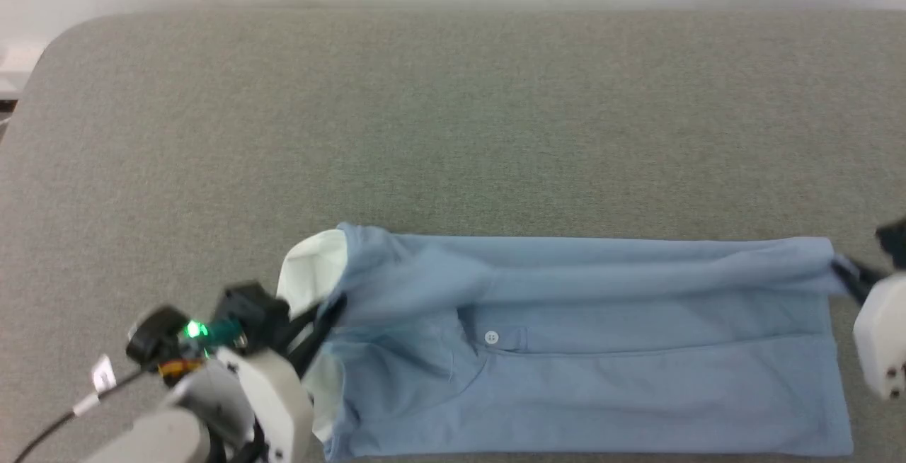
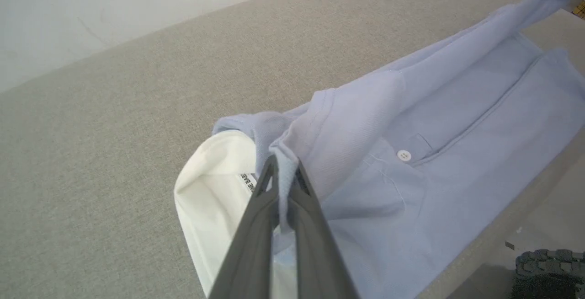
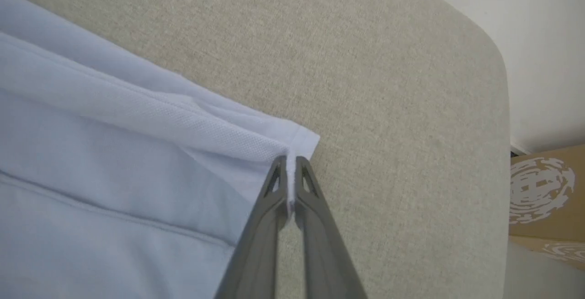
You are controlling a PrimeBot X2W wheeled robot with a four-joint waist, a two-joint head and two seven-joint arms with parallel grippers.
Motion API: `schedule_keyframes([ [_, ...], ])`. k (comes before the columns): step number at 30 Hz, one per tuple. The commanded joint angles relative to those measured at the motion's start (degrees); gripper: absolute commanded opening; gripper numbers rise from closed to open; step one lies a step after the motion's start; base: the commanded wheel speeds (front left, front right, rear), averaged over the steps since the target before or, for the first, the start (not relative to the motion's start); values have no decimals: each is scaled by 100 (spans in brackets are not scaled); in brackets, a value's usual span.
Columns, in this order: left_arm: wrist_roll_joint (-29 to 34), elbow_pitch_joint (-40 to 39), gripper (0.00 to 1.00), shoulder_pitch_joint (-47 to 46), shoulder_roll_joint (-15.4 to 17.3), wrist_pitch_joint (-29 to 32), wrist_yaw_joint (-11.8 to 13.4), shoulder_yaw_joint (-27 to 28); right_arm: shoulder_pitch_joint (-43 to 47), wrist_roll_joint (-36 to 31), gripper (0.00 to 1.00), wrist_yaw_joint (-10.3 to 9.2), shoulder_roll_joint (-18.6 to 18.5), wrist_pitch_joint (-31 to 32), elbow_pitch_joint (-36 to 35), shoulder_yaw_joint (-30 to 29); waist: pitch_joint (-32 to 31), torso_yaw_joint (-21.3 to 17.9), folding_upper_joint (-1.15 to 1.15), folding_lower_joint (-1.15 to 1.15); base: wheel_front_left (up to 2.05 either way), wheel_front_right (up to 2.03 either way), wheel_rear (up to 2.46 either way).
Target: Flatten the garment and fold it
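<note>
At the lower left of the head view, the left gripper [image 1: 331, 311] reaches up and to the right from its pale forearm, where a green light [image 1: 195, 330] glows and a dark cable [image 1: 42, 436] trails off toward the corner. Its two dark fingers meet at the collar end of the garment [image 1: 601, 357]. In the left wrist view they are drawn nearly together [image 2: 283, 167], with a bunched fold of blue cloth pinched between the tips, just right of the white collar [image 2: 215, 194] and its small printed label [image 2: 249, 181]. The garment lies across the lower middle of the head view on the grey padded surface [image 1: 425, 116]. It forms a long band running left to right, with the collar [image 1: 311, 265] at the left end and the hem at the right end. Its far long side is turned over onto the rest. A white button [image 1: 491, 337] shows left of centre, on a short tab. From the pinched fold, a ridge of cloth runs along the upper edge of the band to its upper right corner. There, at the right edge of the head view, the right gripper [image 1: 844, 270] meets the hem corner. In the right wrist view its fingers are closed to a thin slit [image 3: 289, 165], nipping the very corner of the hem, with the blue cloth spread to the left. Bare grey surface lies to the right, and a cardboard box [image 3: 544, 189] stands beyond the rounded edge.
</note>
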Motion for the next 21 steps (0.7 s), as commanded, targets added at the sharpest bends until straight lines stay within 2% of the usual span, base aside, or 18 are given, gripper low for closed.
schedule_keyframes([
  [1, -24, -24, 0, 143, 63, 48, 50, -83, 191, -61, 0, -12, 58, 49, -61, -55, -36, -48, 0, 2, 0, 0, 0],
  [5, 5, 114, 0, 347, 66, 190, 6, -328, 608, -197, 0, -12, 103, 253, -196, -60, 24, -39, 0, 2, 0, 0, 0],
  [11, 1, 826, 0, 336, -277, 40, -224, -521, 841, -348, 0, -12, 81, 371, -163, 47, 129, -21, 0, 2, 0, 0, 0],
  [18, 281, 1662, 0, 106, -596, -199, -470, -740, 767, -533, 0, -12, 15, 399, -26, 407, 204, -47, 0, 2, 0, 0, 0],
  [19, 298, 1739, 33, 82, -640, -257, -474, -738, 748, -536, 33, -12, 31, 370, -12, 434, 198, -48, 0, 2, 0, 0, 0],
  [20, 328, 1807, 100, 53, -681, -330, -461, -729, 722, -505, 100, -12, 72, 326, 9, 418, 185, -48, 0, 2, 0, 0, 0],
  [21, 363, 1866, 100, 28, -717, -397, -449, -726, 708, -452, 100, -12, 120, 303, 18, 408, 156, -45, 0, 2, 0, 0, 0],
])
